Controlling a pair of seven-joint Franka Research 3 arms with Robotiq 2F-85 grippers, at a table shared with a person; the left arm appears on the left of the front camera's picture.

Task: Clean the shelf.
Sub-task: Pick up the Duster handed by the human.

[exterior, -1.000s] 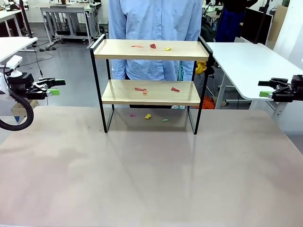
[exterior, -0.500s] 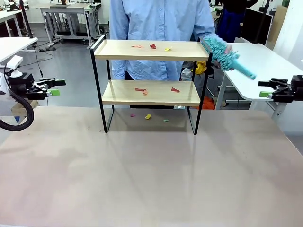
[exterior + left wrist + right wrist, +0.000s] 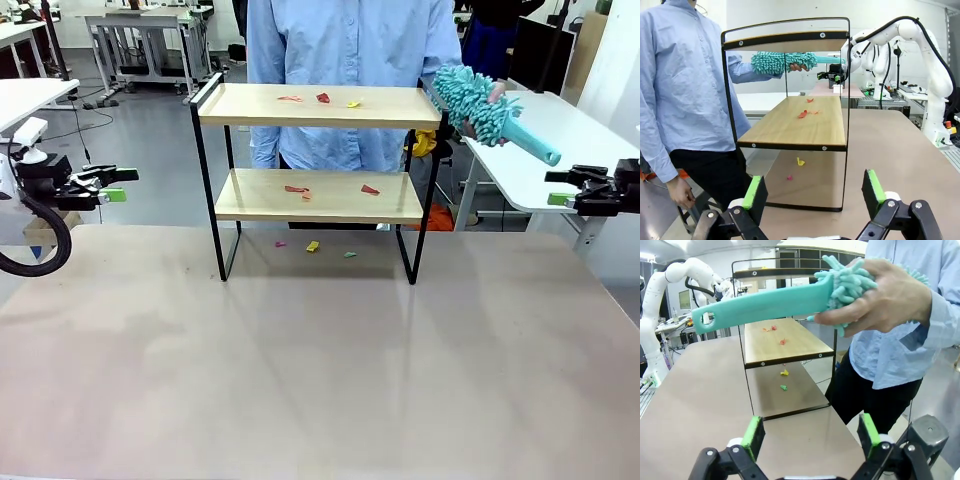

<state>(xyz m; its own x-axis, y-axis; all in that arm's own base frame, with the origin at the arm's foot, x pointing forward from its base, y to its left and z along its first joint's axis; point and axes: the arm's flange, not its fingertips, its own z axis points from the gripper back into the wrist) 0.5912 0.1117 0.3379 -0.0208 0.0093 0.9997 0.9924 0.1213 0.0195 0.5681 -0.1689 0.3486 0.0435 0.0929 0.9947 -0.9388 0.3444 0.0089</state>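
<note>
One small two-tier shelf [image 3: 250, 104], two light wooden boards in a thin black metal frame. Upright on the beige tabletop [image 3: 300, 380], midway along its far edge.

Small coloured scraps [image 3: 322, 97], counted:
- Top board: three (orange-red, red, yellow).
- Lower board: two red for sure, maybe a third, too small to tell.
- Tabletop under the rack: three (pink, yellow, green).

One teal fluffy microfibre duster with a flat plastic handle [image 3: 478, 108]. Held up beside the end of the top board nearer the tabletop's right edge; touching the side rail or not, cannot tell.

One person in a light-blue shirt [image 3: 340, 40], standing behind the far edge. Two hands:
- Raised hand [image 3: 880, 300]: closed around the fluffy head, not the handle. Handle tilted down, free end pointing toward the right gripper.
- Lowered hand [image 3: 682, 192]: hanging loose at the side.

Two white arms, two grippers, both well apart from the rack:
- Left gripper [image 3: 118, 184]: by the far left corner of the tabletop, level, pointing in toward the rack. Green-padded fingers spread wide, nothing between them.
- Right gripper [image 3: 562, 187]: by the far right corner, level, pointing in – fingers also spread wide and holding nothing. Below the duster handle, not touching it.
</note>
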